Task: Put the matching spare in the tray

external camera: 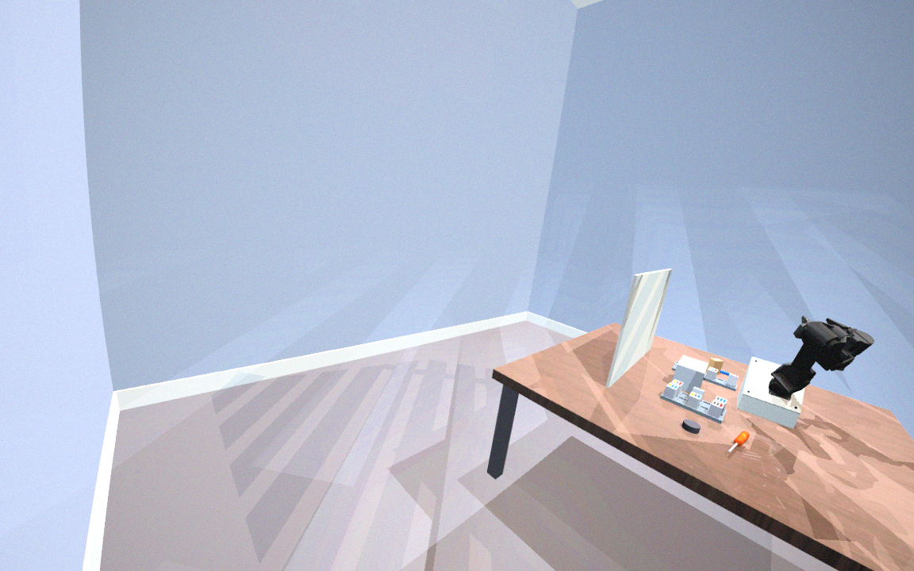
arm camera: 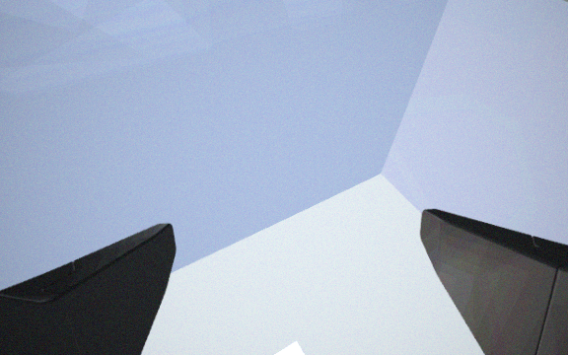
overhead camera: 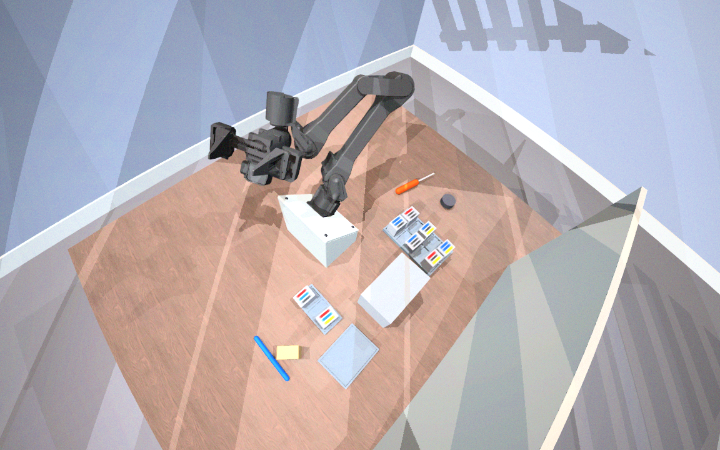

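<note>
My gripper (overhead camera: 247,154) (arm camera: 298,230) is open and empty, raised at the upper left of the top view, far from the parts. A grey rack (overhead camera: 430,239) (external camera: 705,412) holds several white blocks with coloured stripes. A smaller rack (overhead camera: 315,306) holds two striped blocks, one (overhead camera: 304,295) with red, blue and black stripes, the other (overhead camera: 326,317) with red, blue and yellow. The flat grey-blue tray (overhead camera: 349,355) is empty. A large plain white block (overhead camera: 393,290) (external camera: 689,373) stands between the big rack and the tray. I cannot tell which is the mounted unit; no back code is legible.
The arm stands by a white box (overhead camera: 301,215) (external camera: 766,408). A tall panel (overhead camera: 547,279) (external camera: 641,326) rises at the right in the top view. An orange screwdriver (overhead camera: 407,187), dark disc (overhead camera: 448,201), blue rod (overhead camera: 271,359) and yellow block (overhead camera: 287,352) lie on the table.
</note>
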`<state>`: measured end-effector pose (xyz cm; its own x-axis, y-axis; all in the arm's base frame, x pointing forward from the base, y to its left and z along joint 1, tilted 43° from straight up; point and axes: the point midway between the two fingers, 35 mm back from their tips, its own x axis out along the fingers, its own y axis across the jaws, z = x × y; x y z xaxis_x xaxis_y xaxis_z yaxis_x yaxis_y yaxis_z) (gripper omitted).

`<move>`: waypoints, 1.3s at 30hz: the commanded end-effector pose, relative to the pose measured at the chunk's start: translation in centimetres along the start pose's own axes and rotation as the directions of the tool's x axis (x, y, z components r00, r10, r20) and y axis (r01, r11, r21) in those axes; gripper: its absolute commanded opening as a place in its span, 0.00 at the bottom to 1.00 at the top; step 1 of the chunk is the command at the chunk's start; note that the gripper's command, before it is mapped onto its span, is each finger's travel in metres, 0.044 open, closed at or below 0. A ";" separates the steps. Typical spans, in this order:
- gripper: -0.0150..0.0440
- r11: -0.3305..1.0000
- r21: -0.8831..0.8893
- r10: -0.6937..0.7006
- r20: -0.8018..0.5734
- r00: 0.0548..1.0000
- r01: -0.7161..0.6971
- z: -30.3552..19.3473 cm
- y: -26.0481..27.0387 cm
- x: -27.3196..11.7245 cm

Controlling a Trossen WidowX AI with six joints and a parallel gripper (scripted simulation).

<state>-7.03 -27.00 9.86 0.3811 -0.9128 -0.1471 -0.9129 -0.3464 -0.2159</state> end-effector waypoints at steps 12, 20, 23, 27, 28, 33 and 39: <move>1.00 0.982 -0.151 -0.097 0.093 0.991 0.111 0.7 -0.9 3.5; 1.00 0.793 -0.480 -0.248 0.306 0.919 0.374 2.0 -3.8 10.2; 1.00 0.606 -0.596 -0.342 0.403 0.849 0.527 2.8 -6.6 13.0; 1.00 0.466 -0.644 -0.394 0.463 0.794 0.607 3.3 -8.9 14.5; 1.00 0.436 -0.650 -0.403 0.477 0.781 0.622 3.4 -9.6 14.8; 1.00 0.220 -0.682 -0.460 0.558 0.691 0.697 4.3 -13.4 16.4; 1.00 -0.111 -0.691 -0.515 0.655 0.554 0.714 5.3 -18.8 17.4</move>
<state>11.50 -36.34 6.88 0.7653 -0.3766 -0.5220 -0.0719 -0.8559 0.5121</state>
